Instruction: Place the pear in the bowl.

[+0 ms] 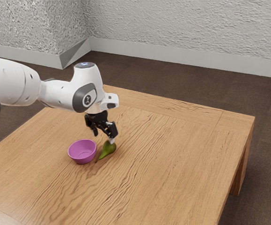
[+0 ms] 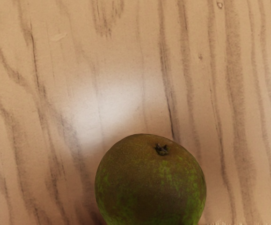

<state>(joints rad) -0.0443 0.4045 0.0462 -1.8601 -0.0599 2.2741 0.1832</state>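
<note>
The two black fingers of the gripper (image 1: 104,137) stand spread apart, unclenched, above the table just off the bowl (image 1: 82,152), toward the exterior view's right and a little beyond the rim. One finger ends in a pale tip right at the upper, rounded end of the pear (image 1: 109,148); whether that tip touches the skin I cannot tell. The other finger stands nearer the bowl's side and higher in the exterior view, apart from the fruit. The pear lies on its side on the table, outside the bowl and near it, on the exterior view's right; its narrow end points toward the exterior view's lower left, close by the bowl's wall. In the wrist view its broad end is just under the hand, brown with green patches and a small dark calyx (image 2: 161,149), and a pale patch of light lies on the wood near it. The bowl is magenta and upright, with its inner floor in sight. Above and beyond it, the white arm (image 1: 60,93) reaches in from the exterior view's left. Around the bowl spreads the grained wooden table (image 1: 172,154); well beyond it are the dark floor (image 1: 182,89) and the rough pale wall (image 1: 186,28).
</note>
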